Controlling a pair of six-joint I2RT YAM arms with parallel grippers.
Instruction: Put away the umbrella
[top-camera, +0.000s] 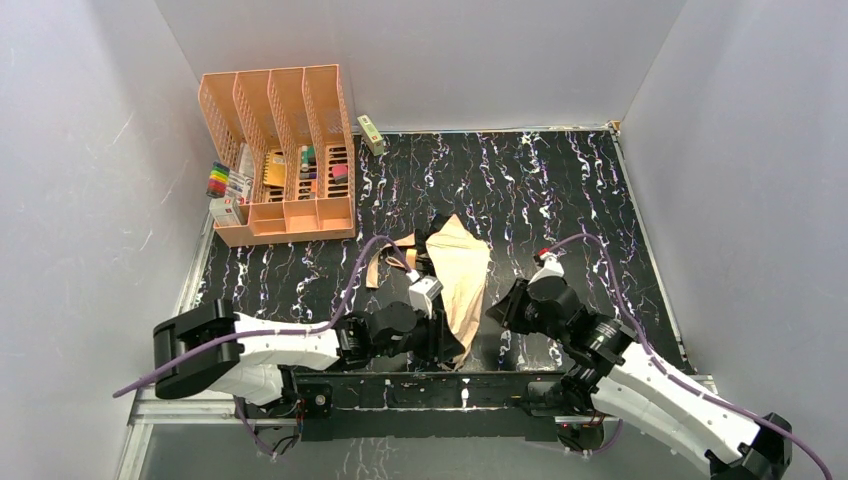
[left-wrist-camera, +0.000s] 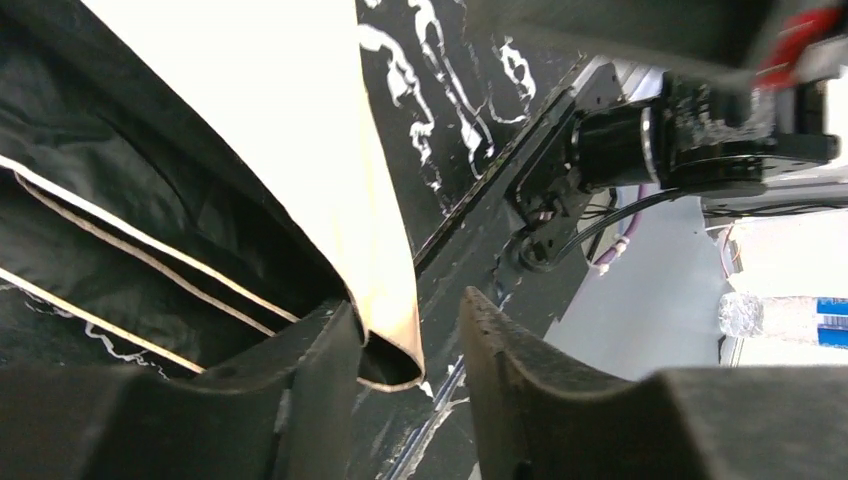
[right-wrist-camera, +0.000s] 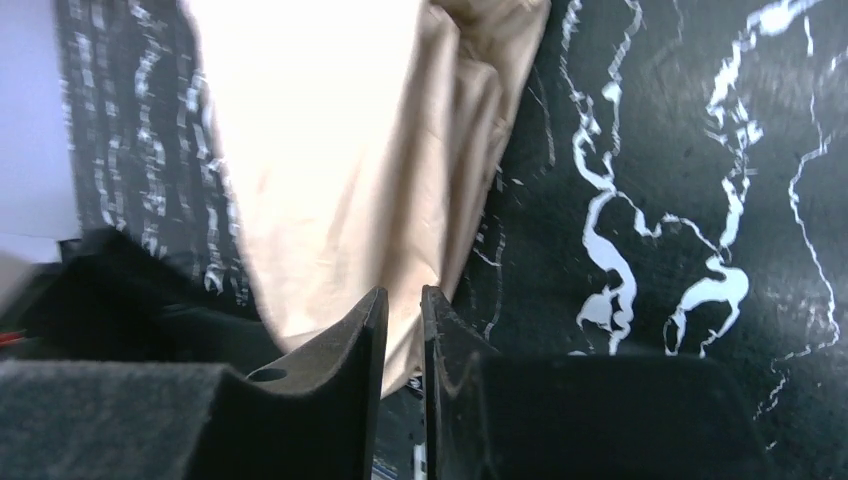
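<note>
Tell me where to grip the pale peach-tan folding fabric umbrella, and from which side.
Probably the near hem of the pale peach-tan folding fabric umbrella, approached from the left arm's side, low along the black marbled table. There the cloth doubles into a rolled lip that open jaws can straddle; the rest is bunched up and loose.

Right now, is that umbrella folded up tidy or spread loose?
Loose: the umbrella lies crumpled on the table, its strap trailing unwrapped.
</note>
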